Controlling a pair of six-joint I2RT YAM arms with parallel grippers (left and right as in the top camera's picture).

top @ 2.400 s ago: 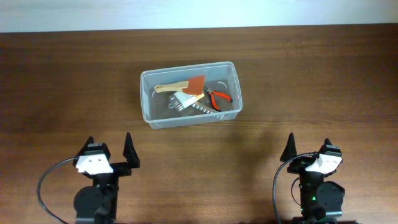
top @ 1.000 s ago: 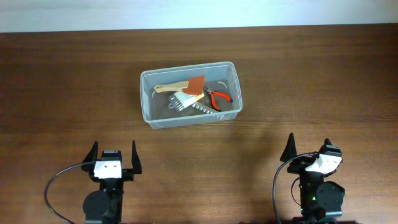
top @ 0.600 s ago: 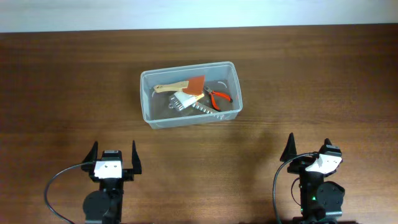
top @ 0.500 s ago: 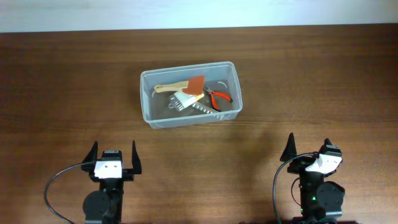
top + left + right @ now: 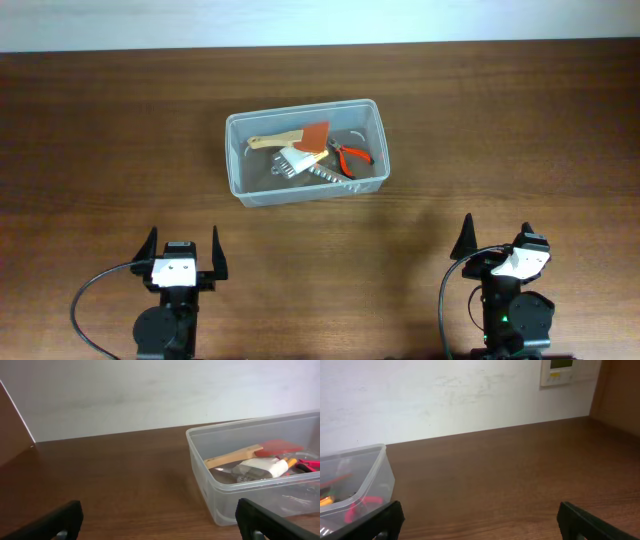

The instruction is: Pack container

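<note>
As tools (image 5: 300, 158) lie in the container (image 5: 300, 193), park the left claw (image 5: 181, 240) and right claw (image 5: 497, 232), both spread empty, well back from it

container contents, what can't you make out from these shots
- Overhead: the items in the container are small and overlap. The grey metal piece under the white item cannot be identified.
- Left wrist: the container's right end and the red-handled pliers are cut off by the frame edge.
- Right wrist: only one container corner shows, at the left edge. The contents blur through its wall.
</note>
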